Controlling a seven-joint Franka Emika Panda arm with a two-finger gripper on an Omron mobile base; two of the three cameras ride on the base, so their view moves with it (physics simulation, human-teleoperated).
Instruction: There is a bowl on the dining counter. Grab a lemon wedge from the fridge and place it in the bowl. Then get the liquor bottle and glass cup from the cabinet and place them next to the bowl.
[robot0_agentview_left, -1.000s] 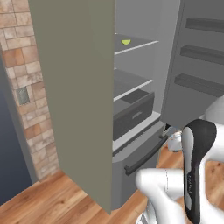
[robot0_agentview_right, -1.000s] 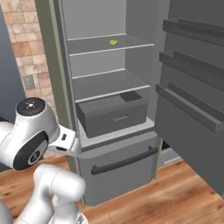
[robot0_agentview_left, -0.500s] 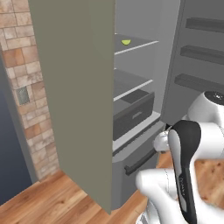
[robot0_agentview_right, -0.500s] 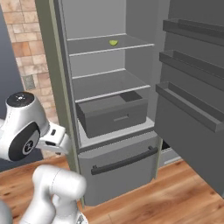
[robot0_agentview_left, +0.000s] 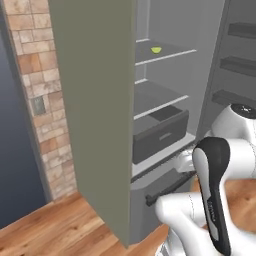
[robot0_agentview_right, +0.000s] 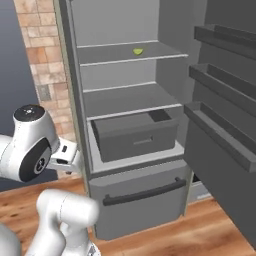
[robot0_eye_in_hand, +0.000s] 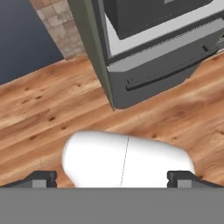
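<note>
**Fridge open, lemon wedge on the upper shelf, claw released**

Fridge standing open, door swung wide to the right with three dark bins on its inner side. Lemon wedge lying on the upper shelf, around the middle, also seen small and yellow-green from the left base camera. Below it a second shelf, bare, then a dark drawer pulled slightly forward. Lowest, a freezer front with a dark bar handle.

Gripper low, pointing down at the wooden floor, well apart from the wedge. Finger tips spread wide at both bottom corners of the hand view, nothing between them. Brick wall beside the fridge on the left.
</note>
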